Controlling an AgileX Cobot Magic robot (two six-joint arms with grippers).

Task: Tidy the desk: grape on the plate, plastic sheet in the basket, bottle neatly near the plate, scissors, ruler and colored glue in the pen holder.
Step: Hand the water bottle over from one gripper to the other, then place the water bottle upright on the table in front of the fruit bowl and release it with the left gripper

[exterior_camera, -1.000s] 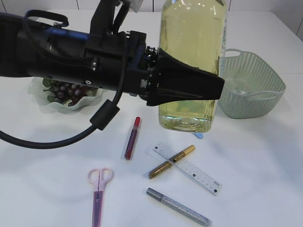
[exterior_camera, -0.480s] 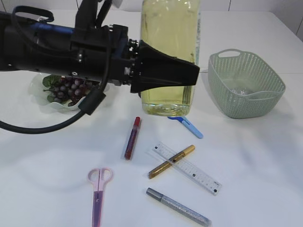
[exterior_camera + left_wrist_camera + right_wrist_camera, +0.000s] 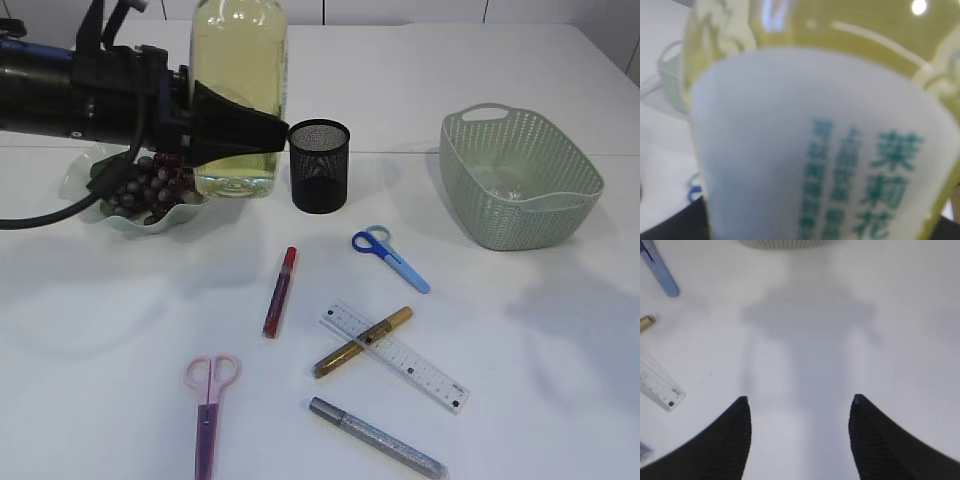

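Note:
My left gripper (image 3: 240, 128) is shut on a tall bottle (image 3: 238, 95) of yellow liquid and holds it upright beside the plate (image 3: 88, 190) of grapes (image 3: 150, 185), just left of the black mesh pen holder (image 3: 319, 165). The bottle's white label fills the left wrist view (image 3: 815, 150). On the table lie blue scissors (image 3: 390, 258), pink scissors (image 3: 208, 410), a clear ruler (image 3: 395, 355), and red (image 3: 279, 291), gold (image 3: 362, 341) and silver (image 3: 376, 437) glue pens. My right gripper (image 3: 799, 405) is open and empty above bare table; it does not show in the exterior view.
A green basket (image 3: 520, 178) stands at the right with a clear plastic sheet (image 3: 505, 185) inside. The right wrist view shows the ruler's end (image 3: 660, 387), the blue scissors' tip (image 3: 660, 270) and the basket's edge (image 3: 785, 244).
My left arm has carried the bottle from the table's middle back and to the left, to beside the plate. The pen holder and blue scissors have come into view.

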